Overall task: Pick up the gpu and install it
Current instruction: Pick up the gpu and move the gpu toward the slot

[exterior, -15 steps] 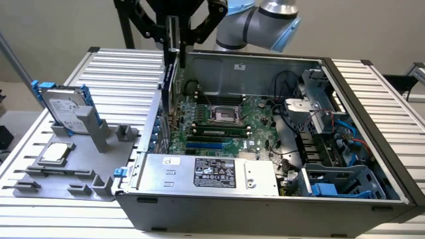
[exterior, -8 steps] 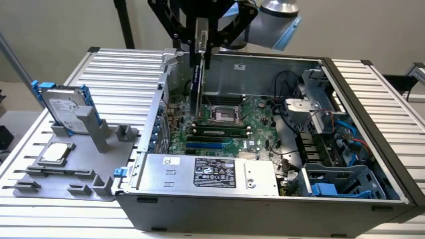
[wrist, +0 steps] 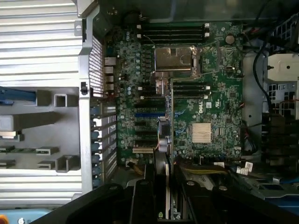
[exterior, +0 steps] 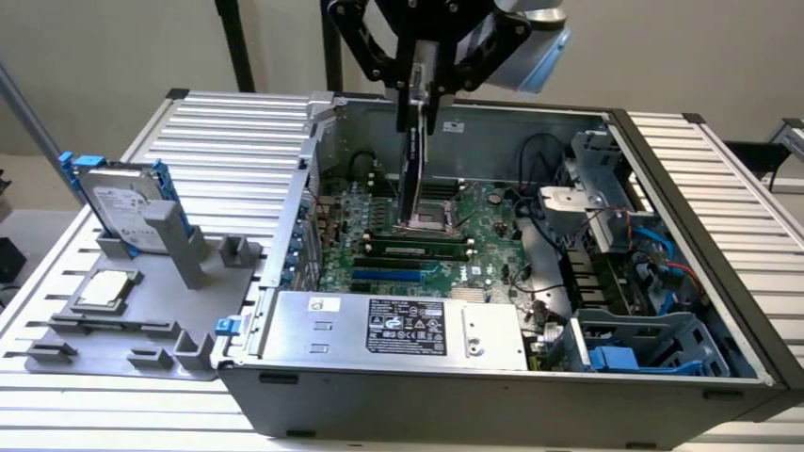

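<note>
The gpu (exterior: 413, 160) hangs upright and edge-on inside the open computer case (exterior: 684, 188), its lower end just above the green motherboard (exterior: 484, 212) near the CPU socket. My gripper (exterior: 421, 83) is shut on the card's upper edge, one black finger on each face. In the wrist view the gpu (wrist: 165, 140) appears as a thin strip running over the expansion slots, with the gripper (wrist: 164, 198) clamped around it. A blue slot (wrist: 149, 113) lies just beside the card's line.
A silver power supply (exterior: 402, 325) sits at the case's front, with cables and a drive cage (exterior: 647, 344) on the exterior view's right. Outside the case, a grey fixture (exterior: 188, 311) holds a hard drive in a blue frame (exterior: 120, 198) and a square CPU chip (exterior: 107, 287).
</note>
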Action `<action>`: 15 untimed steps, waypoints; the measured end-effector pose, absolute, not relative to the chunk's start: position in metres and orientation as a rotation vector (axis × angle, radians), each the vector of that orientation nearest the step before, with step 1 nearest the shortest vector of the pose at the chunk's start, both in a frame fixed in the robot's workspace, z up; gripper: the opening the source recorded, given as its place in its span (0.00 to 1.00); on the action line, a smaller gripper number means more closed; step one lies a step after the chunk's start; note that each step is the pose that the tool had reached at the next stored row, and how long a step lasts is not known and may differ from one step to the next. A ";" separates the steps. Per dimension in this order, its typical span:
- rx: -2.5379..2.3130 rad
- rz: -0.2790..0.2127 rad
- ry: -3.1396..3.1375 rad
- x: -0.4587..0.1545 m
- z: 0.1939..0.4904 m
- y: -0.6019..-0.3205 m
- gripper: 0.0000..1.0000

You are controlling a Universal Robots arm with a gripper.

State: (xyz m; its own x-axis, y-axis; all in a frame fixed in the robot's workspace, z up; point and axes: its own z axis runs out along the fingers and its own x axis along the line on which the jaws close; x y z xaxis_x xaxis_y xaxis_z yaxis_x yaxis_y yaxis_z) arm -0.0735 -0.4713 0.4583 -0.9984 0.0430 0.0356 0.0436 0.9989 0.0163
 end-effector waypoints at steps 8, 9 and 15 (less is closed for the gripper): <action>-0.067 -0.001 -3.106 -0.055 0.448 -0.458 0.27; -0.067 0.002 -3.106 -0.053 0.447 -0.456 0.27; -0.065 0.013 -3.106 -0.033 0.436 -0.452 0.27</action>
State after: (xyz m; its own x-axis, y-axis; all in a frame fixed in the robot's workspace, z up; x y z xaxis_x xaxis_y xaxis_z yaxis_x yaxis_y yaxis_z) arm -0.0335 -0.4516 0.4365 -0.9985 0.0417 0.0343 0.0414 0.9991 -0.0092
